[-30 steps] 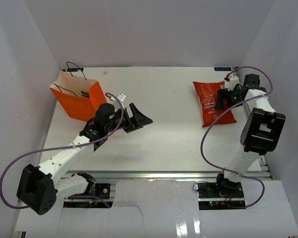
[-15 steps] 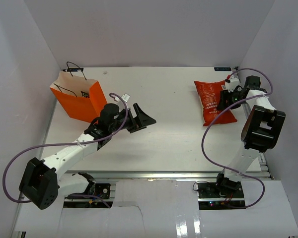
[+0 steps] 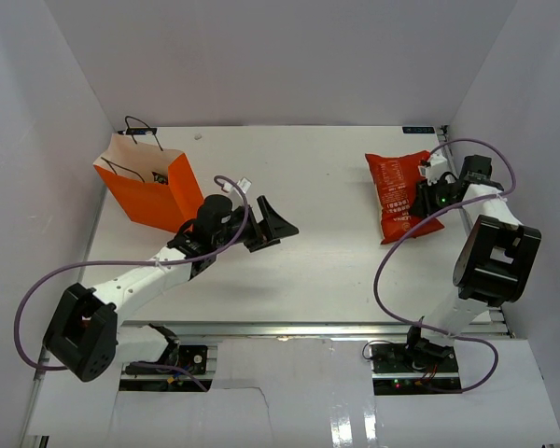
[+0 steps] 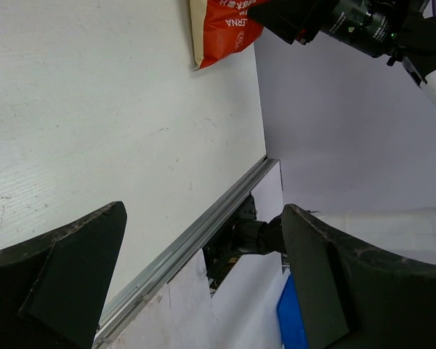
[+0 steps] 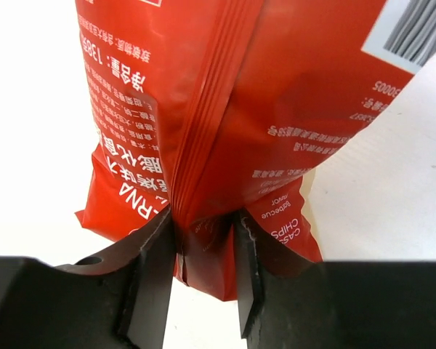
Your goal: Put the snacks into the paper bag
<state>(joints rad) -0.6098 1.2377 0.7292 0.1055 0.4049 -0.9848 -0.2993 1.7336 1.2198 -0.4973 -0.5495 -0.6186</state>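
One crisp packet [image 3: 401, 194] at three o'clock on the counter [image 3: 327, 261], seam pinched in the right gripper [image 5: 203, 243], likely for lifting. Paper bag [image 3: 149, 191] upright at ten o'clock (mouth upward), ready for loading. Left gripper [image 3: 273, 224] wide, empty.

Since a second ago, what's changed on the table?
The open left fingers swung a little right, away from the paper bag. The right fingers, pinching the crisp packet, shifted it slightly. The bag stayed put.
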